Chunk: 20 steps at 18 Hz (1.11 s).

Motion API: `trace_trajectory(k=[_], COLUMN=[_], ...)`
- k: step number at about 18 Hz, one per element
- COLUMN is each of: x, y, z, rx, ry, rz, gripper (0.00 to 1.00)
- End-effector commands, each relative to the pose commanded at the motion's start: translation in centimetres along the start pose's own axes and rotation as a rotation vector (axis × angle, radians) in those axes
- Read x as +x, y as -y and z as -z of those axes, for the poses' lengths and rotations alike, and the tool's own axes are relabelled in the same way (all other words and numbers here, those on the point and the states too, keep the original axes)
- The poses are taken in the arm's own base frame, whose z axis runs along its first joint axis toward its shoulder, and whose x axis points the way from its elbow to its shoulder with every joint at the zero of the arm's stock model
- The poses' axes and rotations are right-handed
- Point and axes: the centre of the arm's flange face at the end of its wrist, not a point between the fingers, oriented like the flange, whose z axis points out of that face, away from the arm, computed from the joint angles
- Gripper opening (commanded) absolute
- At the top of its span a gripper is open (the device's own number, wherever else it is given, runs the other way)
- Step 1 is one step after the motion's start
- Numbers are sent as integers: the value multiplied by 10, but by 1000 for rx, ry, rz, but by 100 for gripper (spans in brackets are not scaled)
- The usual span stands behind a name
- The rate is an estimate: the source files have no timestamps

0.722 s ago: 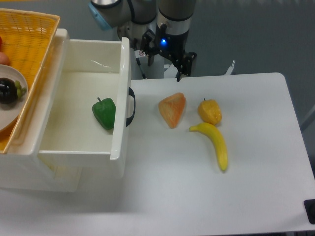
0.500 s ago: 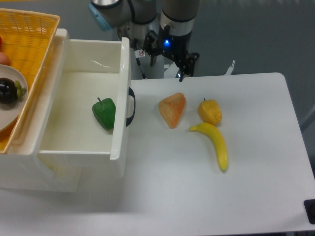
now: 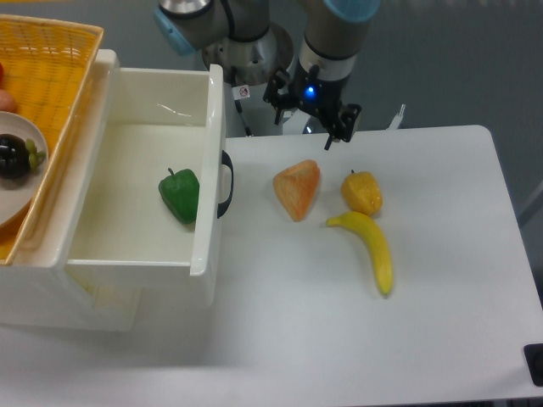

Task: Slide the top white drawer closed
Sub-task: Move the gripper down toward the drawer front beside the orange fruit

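At the far left a yellow basket (image 3: 51, 59) sits on top of the cabinet with a plate (image 3: 13, 182) and a dark fruit (image 3: 13, 157) in it, and just beside it the top white drawer (image 3: 127, 216) stands pulled well out over the table (image 3: 441, 322), so the closing has not begun: nothing is touching the drawer and the whole push is left to do. The drawer is an open-topped box with a green pepper (image 3: 180, 195) lying inside against its front panel. That panel faces right, toward the table's middle, with the black handle (image 3: 225, 184) on its outer face; the panel's long edge runs from the far side toward the near side of the view, while the drawer's travel runs left to right, so shutting it looks to mean pushing the panel leftward into the cabinet. Right of the handle lie an orange wedge (image 3: 297, 188), a small yellow fruit (image 3: 362, 192) and a banana (image 3: 371, 246), all apart from the drawer. The gripper (image 3: 327, 127) hangs at the far edge of the table, above and behind the orange wedge, well apart from the handle; it has hold of nothing, and from this angle I cannot tell how wide its jaws stand
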Motion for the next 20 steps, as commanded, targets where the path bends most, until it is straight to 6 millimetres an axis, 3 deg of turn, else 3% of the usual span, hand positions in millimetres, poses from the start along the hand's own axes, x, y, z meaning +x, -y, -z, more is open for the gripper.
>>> trace_trajectory(k=[9, 14, 20], x=[-19, -36, -35], y=[-6, 3, 7], z=[-8, -18, -28], rx=[-5, -2, -10], ry=[0, 57, 67], rz=[37, 220, 305], gripper=[100, 100, 100])
